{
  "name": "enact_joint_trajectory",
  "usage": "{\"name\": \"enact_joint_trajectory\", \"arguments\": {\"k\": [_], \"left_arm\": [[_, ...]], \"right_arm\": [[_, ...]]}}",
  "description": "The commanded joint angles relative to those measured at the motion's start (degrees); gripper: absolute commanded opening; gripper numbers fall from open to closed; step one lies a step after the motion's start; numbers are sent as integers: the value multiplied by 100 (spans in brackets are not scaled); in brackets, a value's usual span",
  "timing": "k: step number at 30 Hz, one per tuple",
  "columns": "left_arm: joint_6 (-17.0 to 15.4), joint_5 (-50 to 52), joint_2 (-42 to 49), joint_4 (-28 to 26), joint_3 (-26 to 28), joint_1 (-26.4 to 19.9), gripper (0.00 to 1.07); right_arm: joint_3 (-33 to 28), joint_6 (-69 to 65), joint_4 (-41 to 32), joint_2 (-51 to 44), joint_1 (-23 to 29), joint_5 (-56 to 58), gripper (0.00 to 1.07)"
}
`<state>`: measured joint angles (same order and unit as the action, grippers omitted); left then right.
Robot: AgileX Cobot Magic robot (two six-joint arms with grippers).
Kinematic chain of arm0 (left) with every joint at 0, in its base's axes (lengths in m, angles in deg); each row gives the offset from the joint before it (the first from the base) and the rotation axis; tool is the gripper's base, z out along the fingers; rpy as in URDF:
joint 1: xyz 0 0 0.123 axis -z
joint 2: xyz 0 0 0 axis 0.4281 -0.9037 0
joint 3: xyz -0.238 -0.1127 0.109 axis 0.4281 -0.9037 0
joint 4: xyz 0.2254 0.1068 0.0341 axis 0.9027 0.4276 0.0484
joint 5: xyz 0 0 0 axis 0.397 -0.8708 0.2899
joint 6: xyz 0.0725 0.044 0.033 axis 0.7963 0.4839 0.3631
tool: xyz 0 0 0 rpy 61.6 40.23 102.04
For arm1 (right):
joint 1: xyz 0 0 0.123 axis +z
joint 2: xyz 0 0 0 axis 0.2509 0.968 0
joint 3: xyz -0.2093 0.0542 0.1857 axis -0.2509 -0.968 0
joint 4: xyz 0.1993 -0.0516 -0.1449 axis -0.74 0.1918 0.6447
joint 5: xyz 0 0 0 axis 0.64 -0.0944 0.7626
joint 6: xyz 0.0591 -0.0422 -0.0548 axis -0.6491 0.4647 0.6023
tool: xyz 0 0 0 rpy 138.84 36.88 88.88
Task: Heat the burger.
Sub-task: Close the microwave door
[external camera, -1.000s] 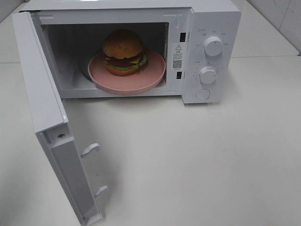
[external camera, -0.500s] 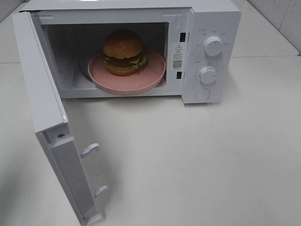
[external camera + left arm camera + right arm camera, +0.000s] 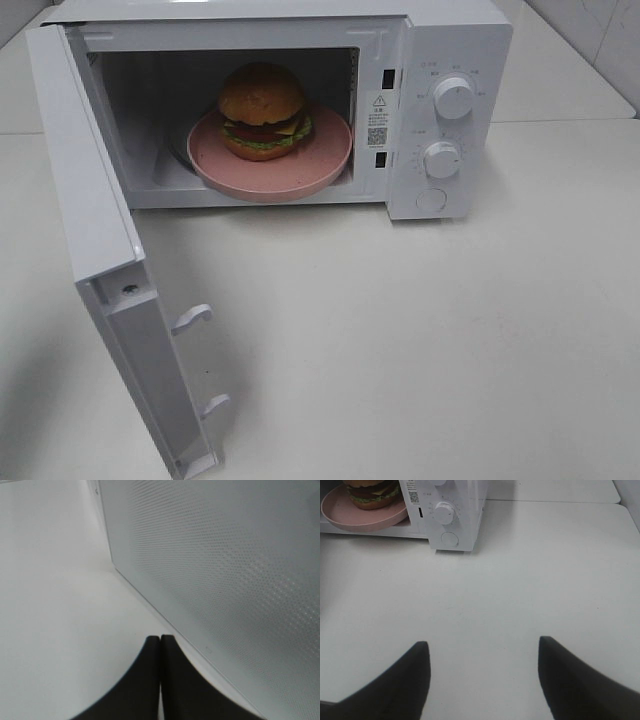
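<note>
1. Microwave [image 3: 455,130] on the white table [image 3: 420,330]. Its door [image 3: 85,200] swings wide open on its left.
2. Pink plate [image 3: 300,172] in the microwave's cavity, front rim at the sill.
3. Burger [image 3: 262,110] on the plate, inside the microwave.
4. Right gripper [image 3: 482,641]: jaws wide, empty, well in front of the microwave's lower knob [image 3: 443,512].
5. Left gripper [image 3: 160,640]: fingertips pressed together, holding nothing, just beside a perforated panel, probably the door's outer face.
6. Change over the last second: the left gripper moved down and sideways. Judgement: loading is done, and closing the door comes next.
</note>
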<state>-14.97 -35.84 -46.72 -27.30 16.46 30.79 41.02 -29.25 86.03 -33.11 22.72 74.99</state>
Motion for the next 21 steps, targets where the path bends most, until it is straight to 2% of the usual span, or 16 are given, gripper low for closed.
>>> {"name": "enact_joint_trajectory", "arguments": {"k": [1,2,7,21], "left_arm": [[17,539,-327,-92,-6,447,0],[17,842,-504,-92,-6,642,0],[11,1049,-928,-92,201,928,0],[-34,1031,-1513,-115,710,991,0]], "right_arm": [[-11,-17,63,-149,-23,-97,60],[-11,-17,63,-149,-23,-97,60],[-11,-23,63,-149,-23,-97,60],[-11,-23,63,-149,-23,-97,60]]}}
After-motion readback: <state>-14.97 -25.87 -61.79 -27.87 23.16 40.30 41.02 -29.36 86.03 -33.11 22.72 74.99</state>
